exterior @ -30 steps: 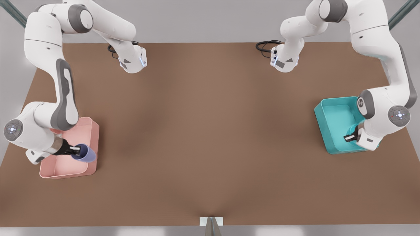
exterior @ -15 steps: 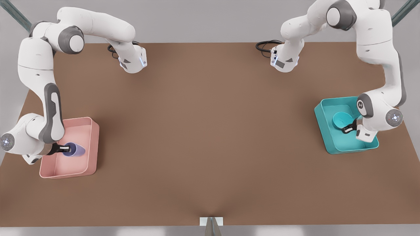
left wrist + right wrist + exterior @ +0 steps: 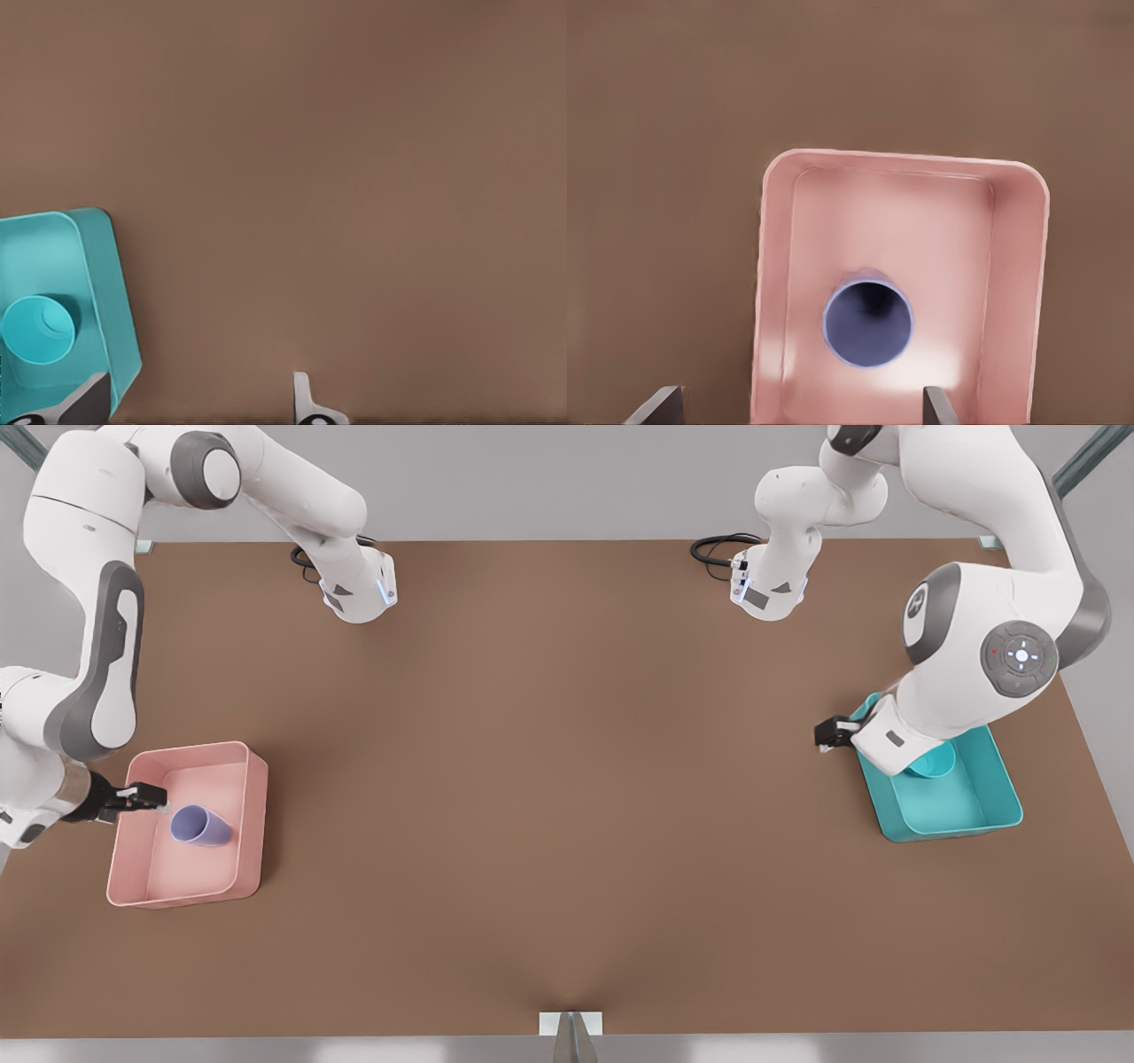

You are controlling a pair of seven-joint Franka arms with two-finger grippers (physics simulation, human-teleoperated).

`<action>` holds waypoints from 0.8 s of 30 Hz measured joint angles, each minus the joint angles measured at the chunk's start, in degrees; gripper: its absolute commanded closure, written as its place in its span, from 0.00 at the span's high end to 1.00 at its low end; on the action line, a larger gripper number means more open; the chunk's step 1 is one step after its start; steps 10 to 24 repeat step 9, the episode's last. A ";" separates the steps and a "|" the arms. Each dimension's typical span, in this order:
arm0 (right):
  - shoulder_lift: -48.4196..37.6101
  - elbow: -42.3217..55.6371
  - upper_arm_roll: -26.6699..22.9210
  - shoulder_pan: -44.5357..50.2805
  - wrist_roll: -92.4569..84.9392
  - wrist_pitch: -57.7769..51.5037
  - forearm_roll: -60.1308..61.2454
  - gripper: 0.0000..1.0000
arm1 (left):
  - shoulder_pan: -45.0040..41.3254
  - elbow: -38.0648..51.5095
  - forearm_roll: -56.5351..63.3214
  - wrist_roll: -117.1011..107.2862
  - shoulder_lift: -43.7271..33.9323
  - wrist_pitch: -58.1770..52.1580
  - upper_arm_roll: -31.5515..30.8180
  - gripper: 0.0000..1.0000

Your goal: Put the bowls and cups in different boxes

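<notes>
So the sorting looks finished, as far as I can judge. On the brown worktop (image 3: 567,797) the pink box (image 3: 252,815) sits at the front view's left and the teal box (image 3: 992,815) at its right, well apart. The purple cup (image 3: 202,825) stands upright inside the pink box, mouth up, and the teal bowl (image 3: 935,762) rests inside the teal box, partly behind my arm. My right hand (image 3: 158,797) hangs over the pink box's edge just beside the cup, fingers apart and empty. My left hand (image 3: 826,735) is just outside the teal box, fingers spread and holding nothing. Nothing else lies between the boxes; what remains, I think, is only to pull both arms back.
</notes>
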 measured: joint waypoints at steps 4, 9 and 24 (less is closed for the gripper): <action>-1.69 7.97 0.51 8.72 4.48 -10.78 -2.94 1.00 | 0.43 0.04 -0.08 0.79 0.14 -2.40 0.09 1.00; -14.87 -0.90 -4.13 13.62 9.21 -19.84 -1.80 1.00 | 0.84 0.01 -0.18 1.56 0.17 -3.95 0.04 1.00; -14.87 -0.90 -4.13 13.62 9.21 -19.84 -1.80 1.00 | 0.84 0.01 -0.18 1.56 0.17 -3.95 0.04 1.00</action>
